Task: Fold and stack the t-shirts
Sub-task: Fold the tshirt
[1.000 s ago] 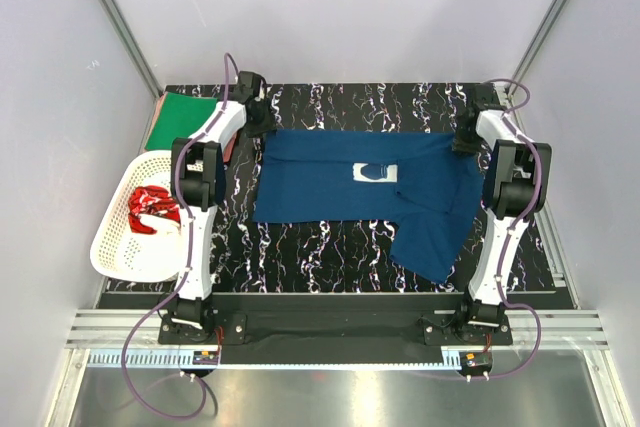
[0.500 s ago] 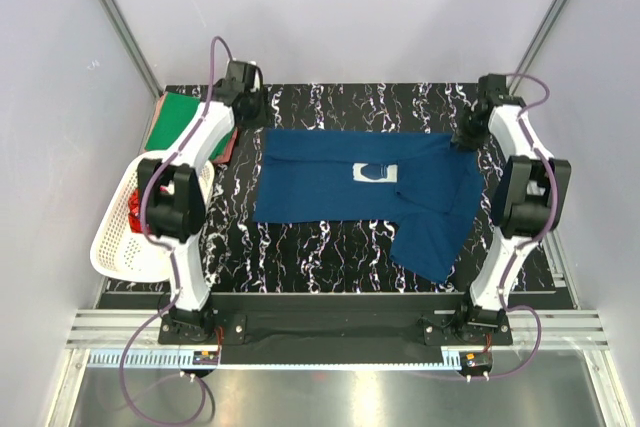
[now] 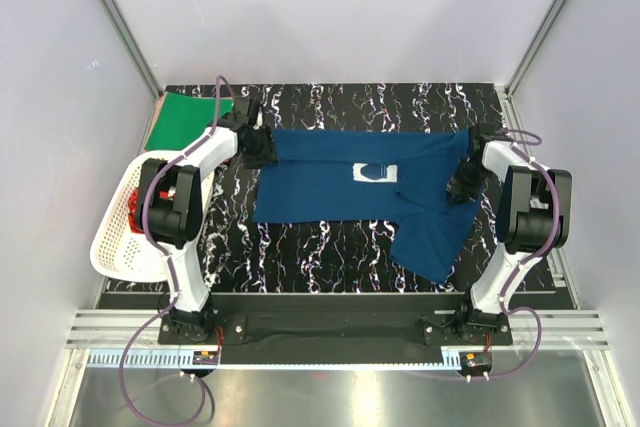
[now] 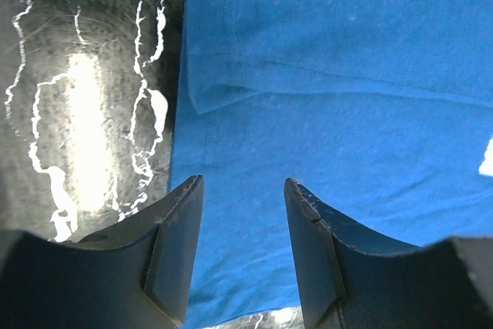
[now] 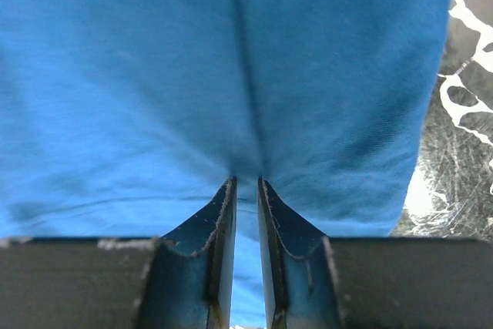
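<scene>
A white basket point(image 3: 105, 247) holding a red t-shirt point(image 3: 130, 209) sits at the marbled bench's point(image 3: 340, 107) left edge, with a green t-shirt point(image 3: 185, 119) flat behind it. The left end effector point(image 4: 243, 186), jaws apart, hovers over the spread navy t-shirt's point(image 3: 320, 187) left edge. The shirt's white label point(image 3: 375, 172) is unreadable. The right end effector point(image 5: 245, 182), nearly shut, moves over the shirt's right side.
</scene>
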Tool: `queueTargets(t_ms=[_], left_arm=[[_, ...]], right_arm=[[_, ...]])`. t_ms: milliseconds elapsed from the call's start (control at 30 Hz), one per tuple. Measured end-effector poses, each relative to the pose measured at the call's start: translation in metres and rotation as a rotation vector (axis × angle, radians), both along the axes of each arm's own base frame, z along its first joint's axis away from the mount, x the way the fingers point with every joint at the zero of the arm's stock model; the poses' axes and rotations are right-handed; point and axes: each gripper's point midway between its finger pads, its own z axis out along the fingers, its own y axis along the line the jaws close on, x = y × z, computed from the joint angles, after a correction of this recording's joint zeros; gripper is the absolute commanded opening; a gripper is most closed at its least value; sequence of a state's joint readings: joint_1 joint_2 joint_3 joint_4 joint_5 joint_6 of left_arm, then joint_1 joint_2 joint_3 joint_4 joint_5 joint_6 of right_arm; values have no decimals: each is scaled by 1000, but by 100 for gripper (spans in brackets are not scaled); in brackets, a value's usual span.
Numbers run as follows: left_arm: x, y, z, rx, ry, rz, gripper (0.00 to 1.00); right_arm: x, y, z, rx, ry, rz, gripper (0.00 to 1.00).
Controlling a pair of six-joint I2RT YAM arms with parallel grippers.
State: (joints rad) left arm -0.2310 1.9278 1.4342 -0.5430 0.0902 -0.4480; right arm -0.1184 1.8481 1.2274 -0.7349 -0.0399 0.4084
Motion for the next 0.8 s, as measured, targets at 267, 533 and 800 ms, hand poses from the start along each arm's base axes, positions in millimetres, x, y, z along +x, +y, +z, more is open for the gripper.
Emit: queueTargets(t_ms=[267, 533, 800], left_arm=[[-14, 12, -22, 14, 73, 73, 50], [-37, -17, 56, 18, -88, -35, 52], [-106, -45, 75, -83, -148, -170, 52]], right_arm=[[-6, -10, -9, -56, 3, -27, 32], [-20, -9, 61, -57, -89, -189, 42], [-113, 30, 65, 58, -53, -326, 44]])
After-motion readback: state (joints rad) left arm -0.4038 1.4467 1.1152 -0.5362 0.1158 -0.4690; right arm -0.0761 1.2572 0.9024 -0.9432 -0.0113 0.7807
